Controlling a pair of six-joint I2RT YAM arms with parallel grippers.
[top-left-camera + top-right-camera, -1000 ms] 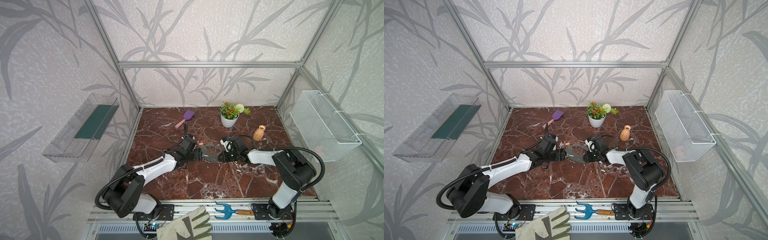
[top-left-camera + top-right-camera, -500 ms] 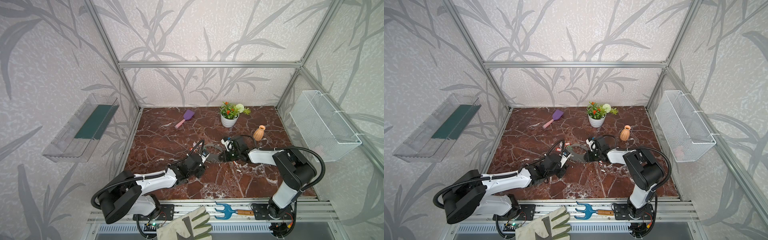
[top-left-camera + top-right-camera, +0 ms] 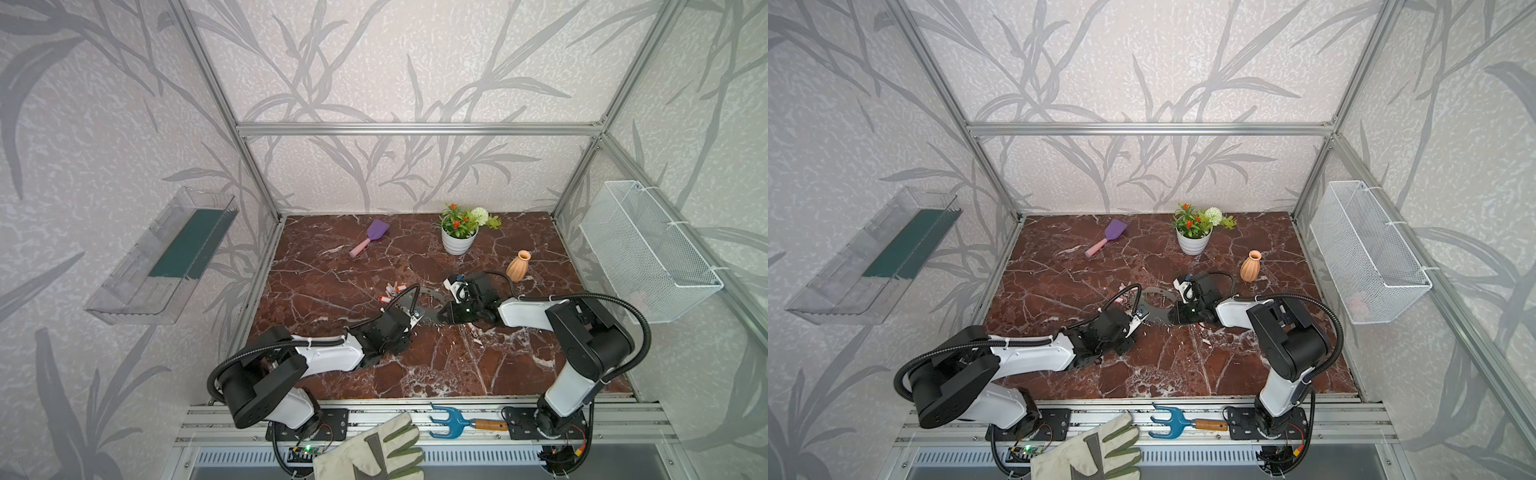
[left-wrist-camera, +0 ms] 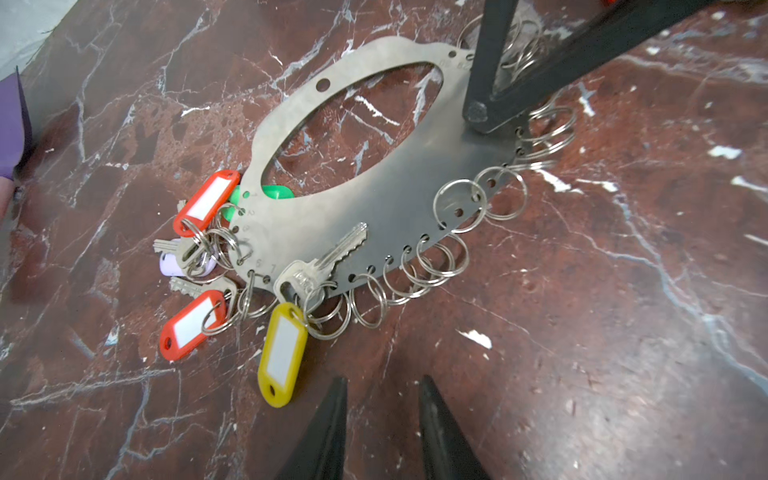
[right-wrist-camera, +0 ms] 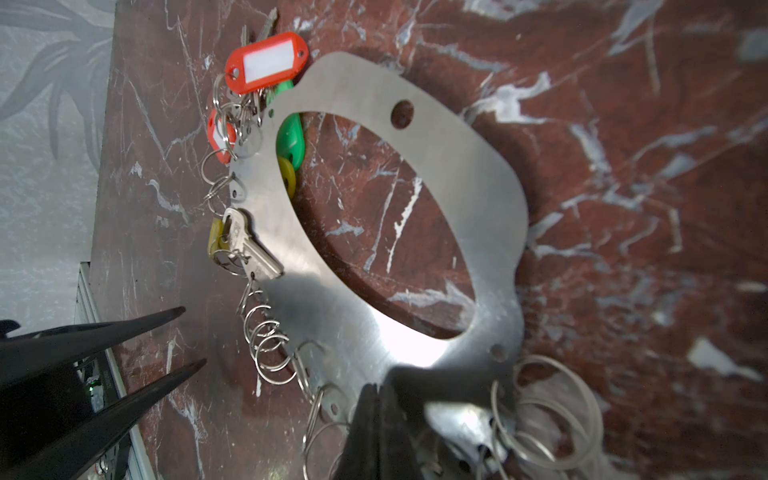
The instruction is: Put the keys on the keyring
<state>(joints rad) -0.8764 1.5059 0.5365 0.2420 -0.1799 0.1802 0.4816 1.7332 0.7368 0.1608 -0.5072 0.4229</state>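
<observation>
In both top views the keyring [image 3: 430, 296] lies mid-way across the surface [image 3: 332, 270], between the arms. From the left wrist, the left jaws stand narrowly parted and empty, near the keys [image 4: 282, 353]. From the right wrist, the right jaws rest shut on the keyring's flat face. It looks stiff and slick, so I'd grip the light plastic tags.

keyring [image 3: 1156, 316] at centre of table [image 3: 332, 266], keys [image 3: 390, 293] bunched at its left end. scoop [image 3: 376, 232] behind-left; plant pot [image 3: 458, 243] and vase [image 3: 518, 267] behind-right. glove [image 3: 374, 449] and hand rake [image 3: 451, 420] on the front rail [image 3: 648, 419].
</observation>
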